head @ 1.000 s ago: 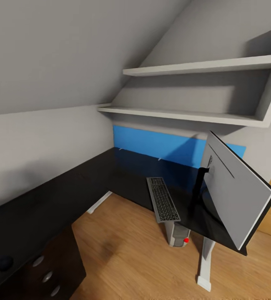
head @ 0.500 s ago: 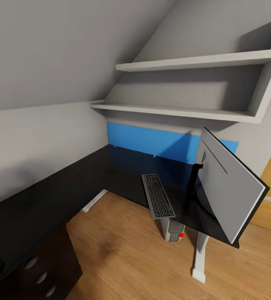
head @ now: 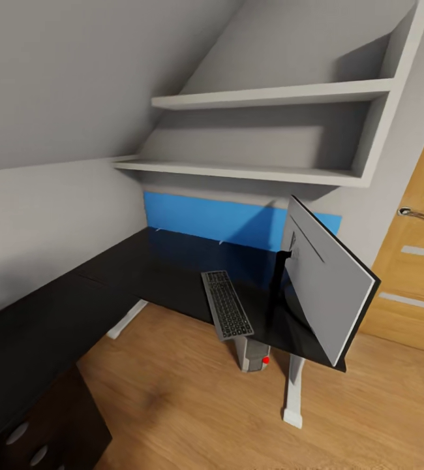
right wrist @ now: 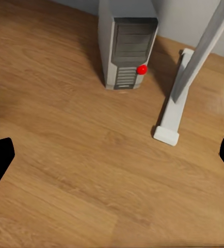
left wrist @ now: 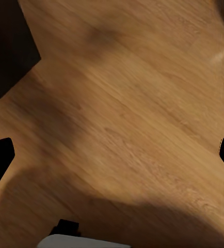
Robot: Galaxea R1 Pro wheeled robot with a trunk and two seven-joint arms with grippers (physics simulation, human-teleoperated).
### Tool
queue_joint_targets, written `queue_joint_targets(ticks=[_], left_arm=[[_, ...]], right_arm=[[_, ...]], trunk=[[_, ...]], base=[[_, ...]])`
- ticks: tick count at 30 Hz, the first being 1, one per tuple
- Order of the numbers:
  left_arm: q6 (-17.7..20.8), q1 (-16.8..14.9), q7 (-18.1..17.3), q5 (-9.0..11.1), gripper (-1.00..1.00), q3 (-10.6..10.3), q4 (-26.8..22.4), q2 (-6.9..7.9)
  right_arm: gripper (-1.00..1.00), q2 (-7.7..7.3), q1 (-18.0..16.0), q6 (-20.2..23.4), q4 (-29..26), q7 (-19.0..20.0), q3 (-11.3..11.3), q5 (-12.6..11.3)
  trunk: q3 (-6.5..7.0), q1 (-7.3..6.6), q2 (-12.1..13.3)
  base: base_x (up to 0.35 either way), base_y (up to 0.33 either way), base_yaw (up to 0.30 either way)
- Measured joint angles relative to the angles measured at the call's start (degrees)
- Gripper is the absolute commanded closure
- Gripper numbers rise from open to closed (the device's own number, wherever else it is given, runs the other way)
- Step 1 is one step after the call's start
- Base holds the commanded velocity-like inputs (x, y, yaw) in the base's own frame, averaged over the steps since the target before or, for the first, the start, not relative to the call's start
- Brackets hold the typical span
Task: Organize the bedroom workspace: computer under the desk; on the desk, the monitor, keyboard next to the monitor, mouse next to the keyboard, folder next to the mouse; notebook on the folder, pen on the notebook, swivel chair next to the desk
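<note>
Head view: computer [head: 254, 356] half-hidden under desk [head: 173, 281], monitor [head: 326, 287] shows back only; L gripper [left wrist: 112, 155] & R gripper [right wrist: 112, 155] fingertips spread wide, holding nothing.

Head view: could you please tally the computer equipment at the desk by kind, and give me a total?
Monitor: 1, standing on the desk
Keyboard: 1, lying on the desk beside the monitor
Computer: 1, on the floor under the desk
Total: 3

keyboard [head: 226, 314] left of monitor [head: 324, 284] | both on desk [head: 166, 274] | computer [head: 254, 354] beneath
</note>
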Motion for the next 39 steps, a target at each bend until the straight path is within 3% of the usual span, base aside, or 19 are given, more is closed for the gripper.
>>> queue_joint_targets(ticks=[39], left_arm=[[-0.01,0.0,-0.06,-0.02,-1.0,-0.11,0.0,-0.05]], right_arm=[[-1.0,0.03,0.0,0.01,-0.01,0.02,0.0,0.0]], trunk=[[-0.01,0.0,0.0]], base=[[0.0,0.105,-0.269]])
